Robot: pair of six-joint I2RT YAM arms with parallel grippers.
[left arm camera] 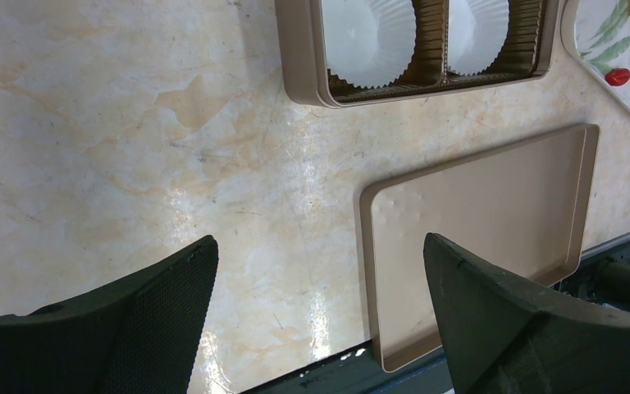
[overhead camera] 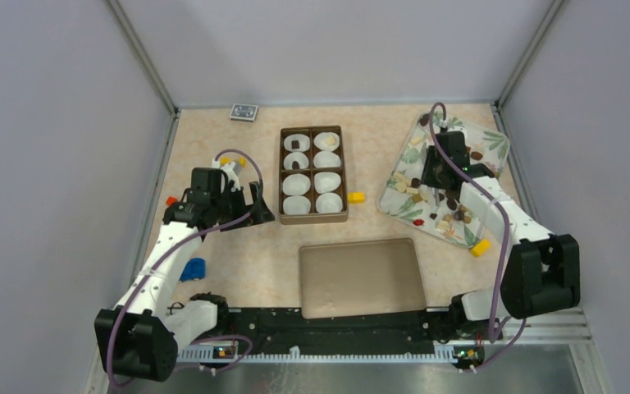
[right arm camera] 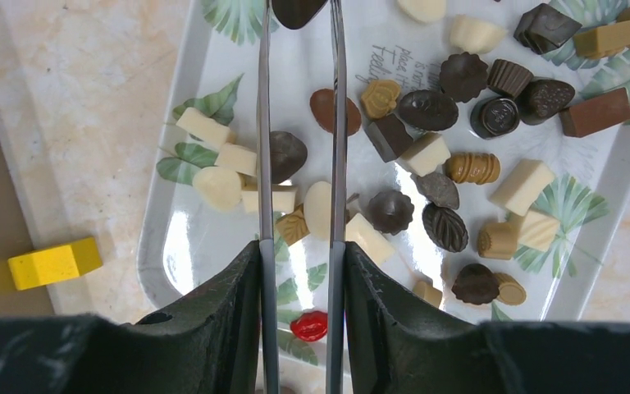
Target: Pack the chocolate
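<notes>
Lift straight off the tray [overhead camera: 496, 139], right of the overhead view, with right jaws pinched narrow on the tweezers holding the dark chocolate [right arm camera: 295, 10]; avoid nudging loose pieces [right arm camera: 390, 212]. Left jaws wide, empty.

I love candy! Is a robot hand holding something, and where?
The right gripper squeezes thin metal tweezers by their blades, tips pinching a dark brown chocolate.
</notes>
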